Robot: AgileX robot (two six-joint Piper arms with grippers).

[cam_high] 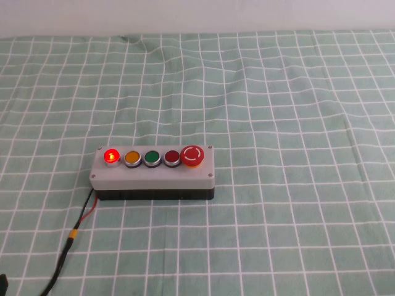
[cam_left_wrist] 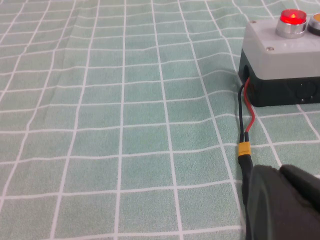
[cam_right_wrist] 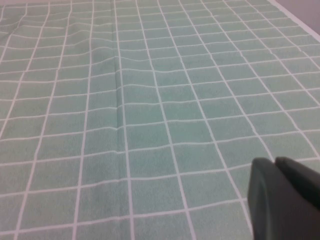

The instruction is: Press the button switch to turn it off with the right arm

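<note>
High view shows the grey box (cam_high: 152, 176) sitting near the middle of the green checked cloth (cam_high: 296, 123), with the button switch (cam_high: 111, 156) glowing bright red at the end of the row farthest from the mushroom button (cam_high: 192, 155). Between them sit an amber button (cam_high: 133, 158), a green button (cam_high: 152, 158) and a darker red button (cam_high: 171, 157). Only the tip of my left gripper reaches into that view, at the bottom-left corner.

My right gripper (cam_right_wrist: 285, 200) shows only as a dark edge in its own wrist view, hanging low over bare cloth with the box out of sight; it is shut. My left gripper (cam_left_wrist: 282, 202) is likewise a dark shape just beside the box's red and black lead (cam_left_wrist: 245, 120), and it is shut too.

To do this well, I judge I must bring the right gripper across the whole row to the lit end, come straight down on the cap, and keep clear of the amber neighbour. A closed tip would press more cleanly. The box may slide, so a vertical push is safest.

The cloth is rumpled behind the box, with a pale wall (cam_high: 197, 15) beyond.
</note>
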